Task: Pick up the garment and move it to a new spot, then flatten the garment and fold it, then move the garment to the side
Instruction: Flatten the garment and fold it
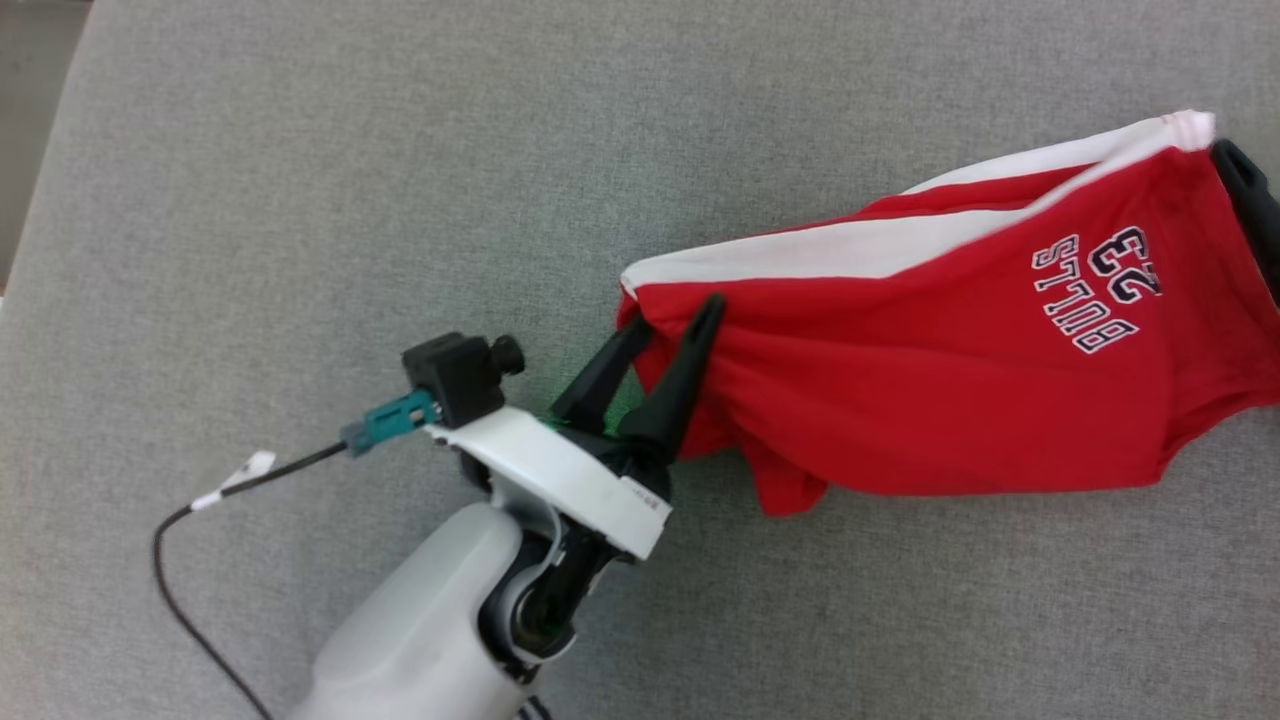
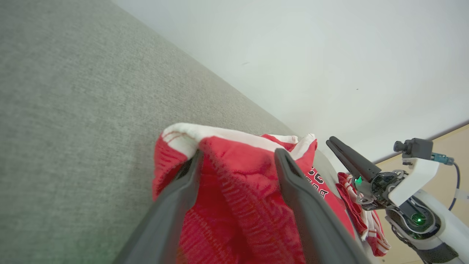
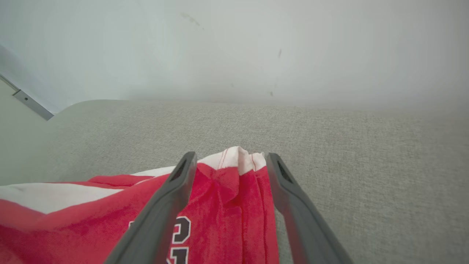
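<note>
Red-and-white knit sports jersey (image 1: 900,400) lies on a grey woven upholstery surface (image 1: 300,200) beside a pale wall (image 3: 234,47); left gripper (image 2: 239,153) and right gripper (image 3: 229,161) both released, spread astride its ends

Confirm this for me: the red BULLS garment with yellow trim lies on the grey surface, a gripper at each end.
Not quite: the trim is white, not yellow, as the head view shows. The rest holds: the red BULLS garment lies on the grey surface, with the left gripper at one end and the right gripper at the other.
</note>
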{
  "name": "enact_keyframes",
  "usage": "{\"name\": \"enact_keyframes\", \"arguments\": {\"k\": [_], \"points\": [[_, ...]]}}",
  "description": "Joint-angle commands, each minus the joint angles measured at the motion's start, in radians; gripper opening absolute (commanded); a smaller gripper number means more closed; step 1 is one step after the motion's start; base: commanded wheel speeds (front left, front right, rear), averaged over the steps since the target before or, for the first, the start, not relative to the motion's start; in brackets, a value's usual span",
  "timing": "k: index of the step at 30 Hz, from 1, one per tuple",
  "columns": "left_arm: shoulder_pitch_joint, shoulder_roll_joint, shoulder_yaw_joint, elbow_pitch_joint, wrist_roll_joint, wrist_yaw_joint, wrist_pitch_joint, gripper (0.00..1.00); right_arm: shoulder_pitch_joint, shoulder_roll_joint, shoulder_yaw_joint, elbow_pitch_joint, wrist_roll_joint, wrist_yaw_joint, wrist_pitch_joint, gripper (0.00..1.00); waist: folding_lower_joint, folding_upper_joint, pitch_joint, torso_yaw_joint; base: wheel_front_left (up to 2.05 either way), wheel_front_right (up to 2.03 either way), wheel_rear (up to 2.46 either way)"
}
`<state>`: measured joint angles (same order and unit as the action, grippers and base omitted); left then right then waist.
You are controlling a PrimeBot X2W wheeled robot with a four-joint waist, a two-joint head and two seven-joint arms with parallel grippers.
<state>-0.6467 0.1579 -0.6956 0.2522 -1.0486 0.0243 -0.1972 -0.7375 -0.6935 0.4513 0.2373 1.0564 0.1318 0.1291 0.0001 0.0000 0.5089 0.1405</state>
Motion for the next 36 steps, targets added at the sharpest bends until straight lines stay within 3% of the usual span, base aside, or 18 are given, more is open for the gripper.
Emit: {"name": "enact_keyframes", "arguments": {"k": [1,10,16,26,36], "points": [[0.039,0.04,0.001,0.022,0.027,0.025,-0.011,1.0,0.019,-0.013,-0.001,0.005,0.005,-0.003,-0.01,1.0,-0.0001,0.0,-0.007,-0.002,0.0,0.0,0.0],[0.084,0.08,-0.012,-0.084,0.233,0.084,-0.064,1.0,0.064,-0.053,-0.022,0.019,0.017,-0.003,0.038,1.0,-0.0001,0.0,-0.043,-0.001,0.0,0.0,0.0],[0.164,0.051,0.091,-0.213,0.452,0.115,-0.066,1.0,0.042,-0.003,-0.025,0.039,-0.027,-0.003,0.121,1.0,-0.0001,0.0,-0.058,0.007,0.0,0.0,0.0],[0.282,-0.039,0.231,-0.297,0.699,0.043,-0.067,1.0,-0.004,0.1,-0.063,0.166,-0.259,-0.003,0.238,1.0,-0.0001,0.0,-0.048,0.039,0.0,0.0,0.0],[0.341,-0.085,0.325,-0.301,0.783,-0.035,-0.067,1.0,0.026,0.187,-0.142,0.276,-0.395,-0.003,0.356,1.0,-0.0001,0.0,-0.043,0.066,0.0,0.0,0.0]]}}
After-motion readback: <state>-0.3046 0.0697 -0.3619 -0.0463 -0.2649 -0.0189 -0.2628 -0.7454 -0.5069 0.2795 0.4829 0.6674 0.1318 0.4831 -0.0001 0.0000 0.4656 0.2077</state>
